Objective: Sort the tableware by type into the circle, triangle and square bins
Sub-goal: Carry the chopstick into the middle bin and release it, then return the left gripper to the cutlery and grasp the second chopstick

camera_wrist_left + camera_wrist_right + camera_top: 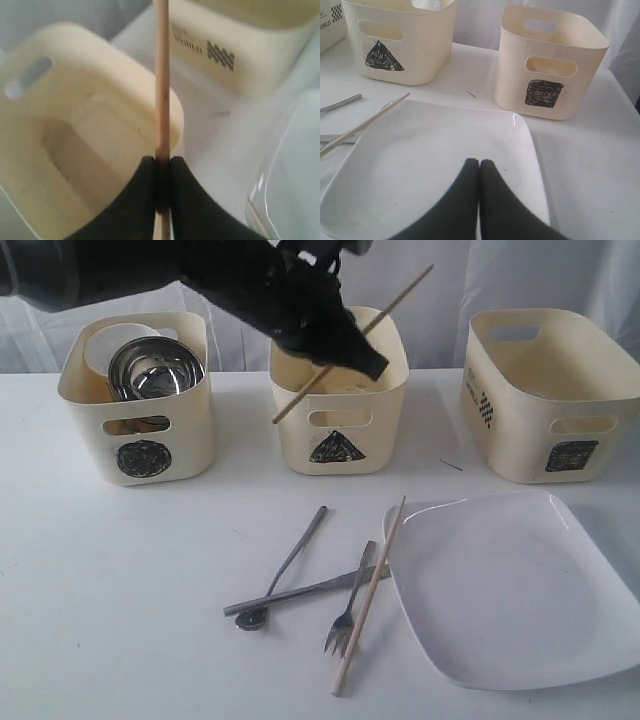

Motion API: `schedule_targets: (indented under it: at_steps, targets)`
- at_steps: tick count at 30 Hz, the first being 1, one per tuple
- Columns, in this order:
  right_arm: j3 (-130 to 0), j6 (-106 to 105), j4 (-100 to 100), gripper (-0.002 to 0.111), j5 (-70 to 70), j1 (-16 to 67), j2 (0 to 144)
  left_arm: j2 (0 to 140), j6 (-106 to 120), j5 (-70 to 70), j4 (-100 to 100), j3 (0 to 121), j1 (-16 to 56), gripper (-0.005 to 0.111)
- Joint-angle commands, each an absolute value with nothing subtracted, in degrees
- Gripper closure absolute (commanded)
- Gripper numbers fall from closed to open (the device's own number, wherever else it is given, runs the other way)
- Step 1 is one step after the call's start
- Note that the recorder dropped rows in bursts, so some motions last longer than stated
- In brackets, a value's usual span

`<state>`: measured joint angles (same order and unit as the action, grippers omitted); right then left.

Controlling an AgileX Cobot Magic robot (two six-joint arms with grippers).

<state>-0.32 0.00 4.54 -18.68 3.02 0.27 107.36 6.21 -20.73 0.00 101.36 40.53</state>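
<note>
Your left gripper (161,167) clamps a chopstick (161,75) over the triangle bin (385,430) at the table's (120,590) back edge; released this tilted, it may bridge the rim. Right gripper (479,170), jaws together, hovers in front of the plate (420,150).

Black scribbled circle (144,457), triangle (336,448), square (571,455) on three cream tubs (85,390); "ORLD" lettering (329,25) by checker patch (336,11) on one side.

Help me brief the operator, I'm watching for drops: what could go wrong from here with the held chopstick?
The left pincer holds the chopstick tilted above the triangle bin. Released like this, it might catch the rim and tip out. The second chopstick crosses the knife beside the fork, so lifting it could disturb them.
</note>
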Motion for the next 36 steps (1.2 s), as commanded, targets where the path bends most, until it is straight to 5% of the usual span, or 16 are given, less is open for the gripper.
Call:
schedule_targets:
  at_steps: [1, 18, 21, 25, 36]
  targets:
    - [0.0, 0.0, 4.5, 0.108, -18.1, 2.9, 0.0, 106.8, 8.3, -9.3, 0.3, 102.8, 40.6, 0.107]
    - [0.0, 0.0, 4.5, 0.108, -18.1, 2.9, 0.0, 121.7, 15.2, 12.0, 0.3, 104.2, 37.6, 0.107]
    - [0.0, 0.0, 4.5, 0.108, -18.1, 2.9, 0.0, 122.2, 12.8, 11.4, 0.0, 104.3, 37.3, 0.095]
    - [0.0, 0.0, 4.5, 0.108, -18.1, 2.9, 0.0, 119.8, 3.6, -1.9, 0.0, 104.3, 37.3, 0.057]
    - [0.0, 0.0, 4.5, 0.108, -18.1, 2.9, 0.0, 109.6, 4.2, -31.8, -2.5, 104.3, 38.0, 0.057]
